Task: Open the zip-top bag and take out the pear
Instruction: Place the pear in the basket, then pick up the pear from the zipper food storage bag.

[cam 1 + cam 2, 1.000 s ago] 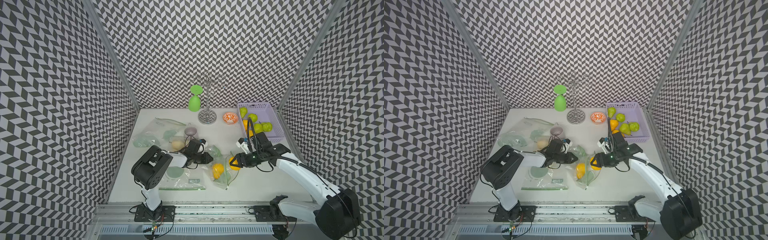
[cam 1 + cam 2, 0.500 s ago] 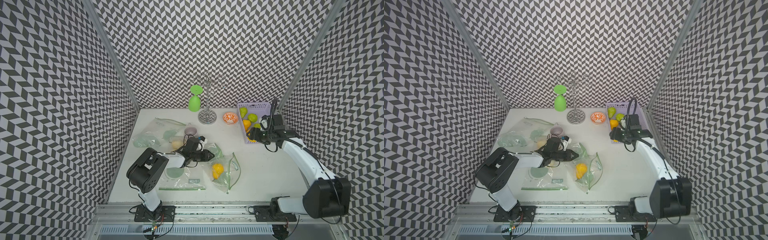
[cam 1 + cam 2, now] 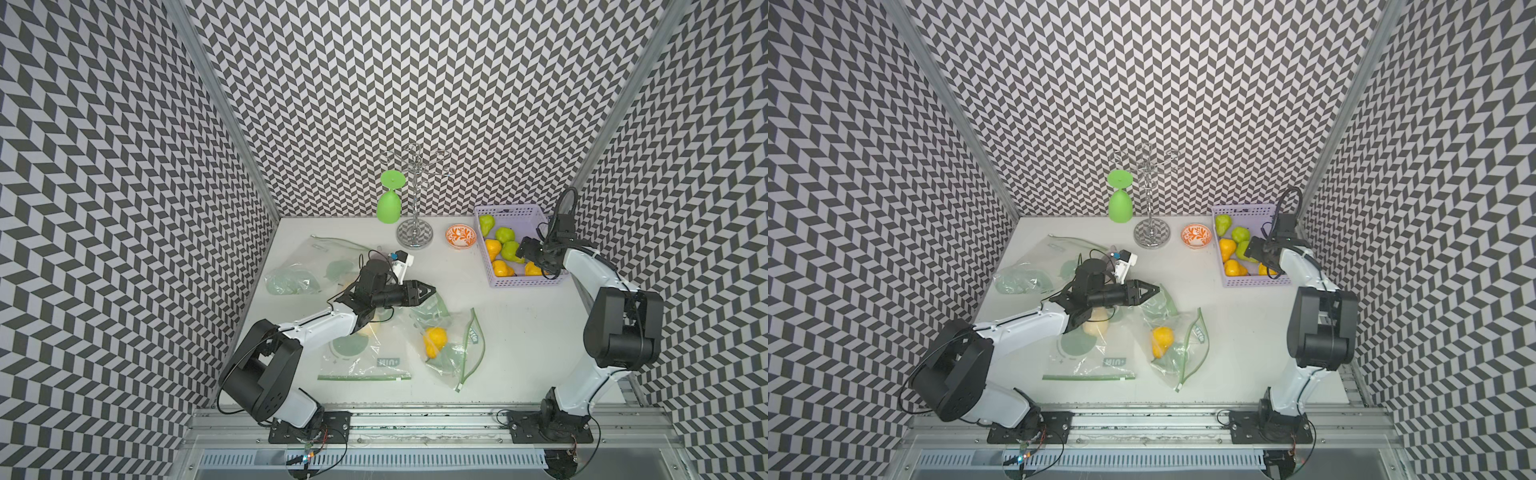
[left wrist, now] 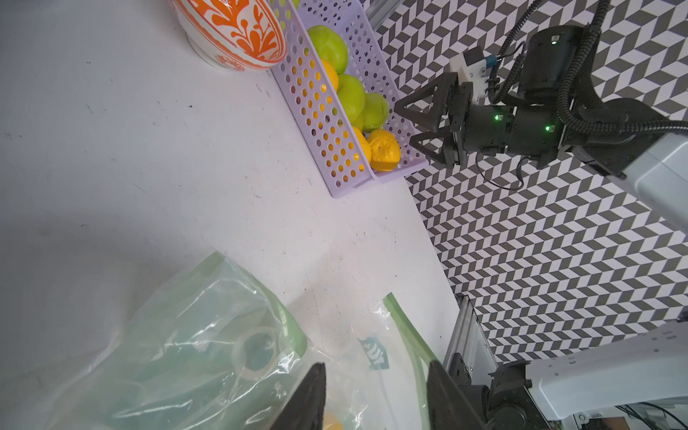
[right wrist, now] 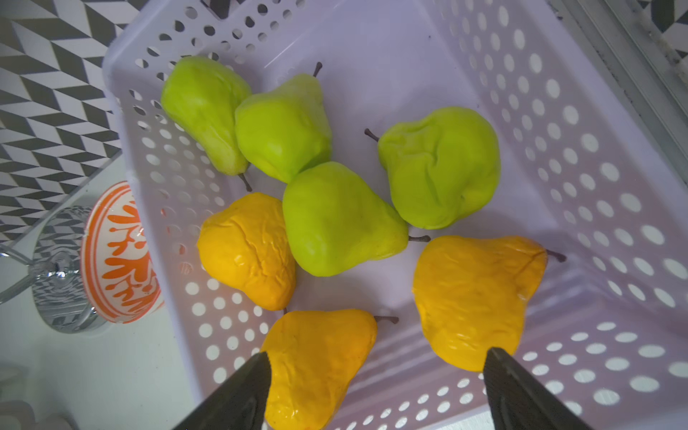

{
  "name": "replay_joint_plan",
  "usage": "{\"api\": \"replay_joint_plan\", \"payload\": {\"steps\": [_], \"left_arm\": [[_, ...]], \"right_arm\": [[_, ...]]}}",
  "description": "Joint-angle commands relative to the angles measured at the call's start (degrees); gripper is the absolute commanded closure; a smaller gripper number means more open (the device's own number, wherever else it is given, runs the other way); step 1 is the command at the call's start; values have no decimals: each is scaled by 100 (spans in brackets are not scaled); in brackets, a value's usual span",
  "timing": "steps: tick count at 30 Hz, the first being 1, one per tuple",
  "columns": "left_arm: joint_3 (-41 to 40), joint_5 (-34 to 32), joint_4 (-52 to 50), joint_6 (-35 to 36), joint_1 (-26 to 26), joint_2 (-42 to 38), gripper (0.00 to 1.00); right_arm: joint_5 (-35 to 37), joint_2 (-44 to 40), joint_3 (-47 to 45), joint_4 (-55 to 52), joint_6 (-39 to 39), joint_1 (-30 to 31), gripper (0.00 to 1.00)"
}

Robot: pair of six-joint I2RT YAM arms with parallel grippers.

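The basket holds four green pears and three yellow pears. The open bag holds one pear. The right jaws gape wide and empty; the left jaws are part-open and empty.

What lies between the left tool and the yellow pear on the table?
Only the clear bag: the pear lies inside it, under its plastic. The left tool hangs over the bag's rumpled end, and nothing else visible stands between them.

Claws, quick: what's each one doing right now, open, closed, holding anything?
Left claw: open, empty, over the zip-top bag.
Right claw: open, empty, over the lilac basket of pears.
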Motion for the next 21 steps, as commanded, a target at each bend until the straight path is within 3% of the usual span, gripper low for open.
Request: {"api": "replay_joint_plan", "payload": {"steps": [1,4,6,9,11,16,21], "left_arm": [[-414,-38,-324,71,23,-307,53],[-770,-41,-182,39,31,-323,55],[-941,-27,-41,-17,23,-287,59],[-1064,-151,106,-54,-39,-220,62],[-1083,-184,144,-32,-97,-126,64],[-1209,-326,239,-27,-238,57,66],[-1324,-434,378,-42,-327,280,67]], "right_arm": [[-727,-644,-210,255,-13,21,11],[-1922,-1726,-1075,493,86,51,18],[-2513,-2335,-1593,262,117,147,33],[-2847,-3469,-2639,175,415,550,64],[-2958,-4179,-3305,365,817,1151,74],[-3103,-5309,-4490,640,1861,2442,87],[-2888,-5954,-4934,664,2388,3060,92]]}}
